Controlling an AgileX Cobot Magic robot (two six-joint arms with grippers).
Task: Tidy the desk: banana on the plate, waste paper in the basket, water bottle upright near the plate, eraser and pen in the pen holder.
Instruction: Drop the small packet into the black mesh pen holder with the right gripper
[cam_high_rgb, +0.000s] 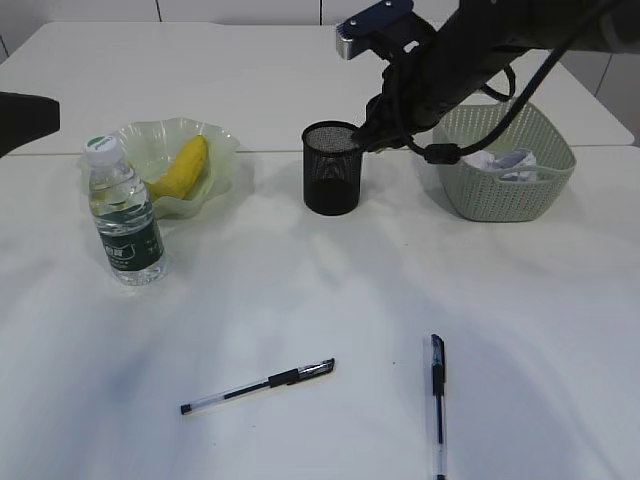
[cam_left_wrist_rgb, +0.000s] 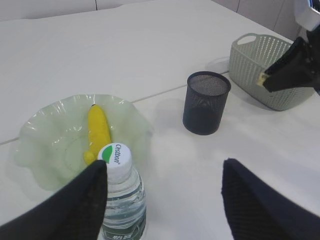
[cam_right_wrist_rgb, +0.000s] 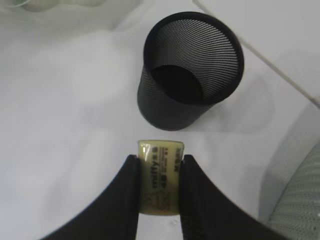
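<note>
Eraser (cam_right_wrist_rgb: 160, 177), a small pale yellow rectangular block with printed lettering, sits pinched between the 2 black fingers (cam_right_wrist_rgb: 120, 200) of the right gripper (cam_right_wrist_rgb: 159, 186), which close snugly on its sides. In the right wrist view it hangs in the air just beside the black metal mesh pen holder (cam_right_wrist_rgb: 190, 70), outside the rim and not yet inside the cup. The exterior view shows the right arm reaching across the white desk (cam_high_rgb: 330, 300) with its gripper tip at the rim of that cup (cam_high_rgb: 331, 168).

To the left of the pen holder lies the pale green translucent plate with a wavy rim (cam_high_rgb: 222, 142), with the curved yellow banana (cam_high_rgb: 183, 167) resting inside it. The clear plastic water bottle with a white cap and dark green label (cam_high_rgb: 124, 215) stands upright just beside the plate. To the right of the pen holder is the sage-green woven-look basket (cam_high_rgb: 505, 170), with crumpled white waste paper (cam_high_rgb: 505, 163) inside.

2 black-and-clear pens lie on the desk well in front of the pen holder, 1 slanted (cam_high_rgb: 258, 386), 1 nearly straight (cam_high_rgb: 438, 400).

The left gripper (cam_left_wrist_rgb: 165, 192) hovers above the bottle, its fingers spread wide and empty.
</note>
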